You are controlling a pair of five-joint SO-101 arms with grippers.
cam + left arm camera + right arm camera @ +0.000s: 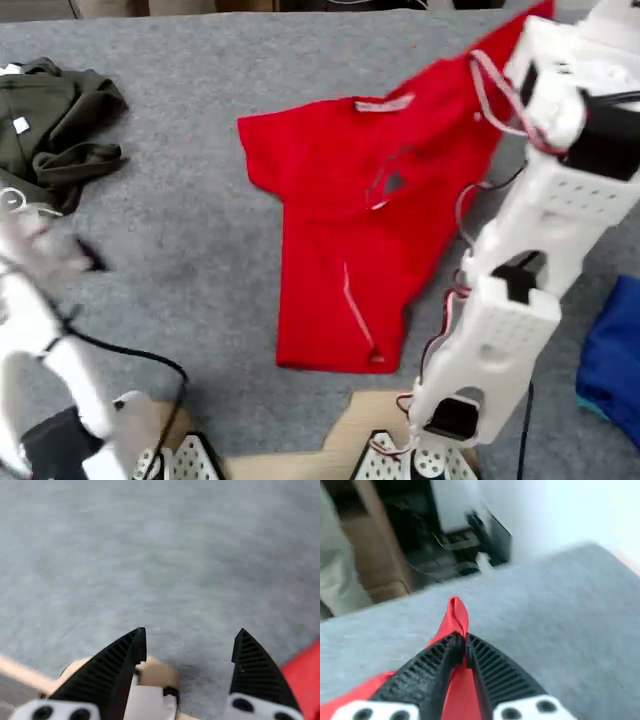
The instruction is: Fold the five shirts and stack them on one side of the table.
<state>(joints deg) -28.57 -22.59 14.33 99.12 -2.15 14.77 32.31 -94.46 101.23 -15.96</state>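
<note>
A red shirt (360,220) lies mostly flat in the middle of the grey table (180,300). One sleeve is lifted toward the far right corner. My right gripper (532,30) is shut on that sleeve, and in the right wrist view the red cloth (456,614) pokes out past the closed right gripper (465,642). At the table's left side my left gripper (60,250) hangs open over bare felt. Seen from its own wrist, the left gripper (190,640) has nothing between its fingers, and a bit of the red shirt (305,675) shows to one side.
A crumpled olive shirt (50,120) sits at the far left corner. A blue shirt (615,360) lies at the right edge. Bare felt stretches between the olive and red shirts. Arm bases and cables occupy the near edge.
</note>
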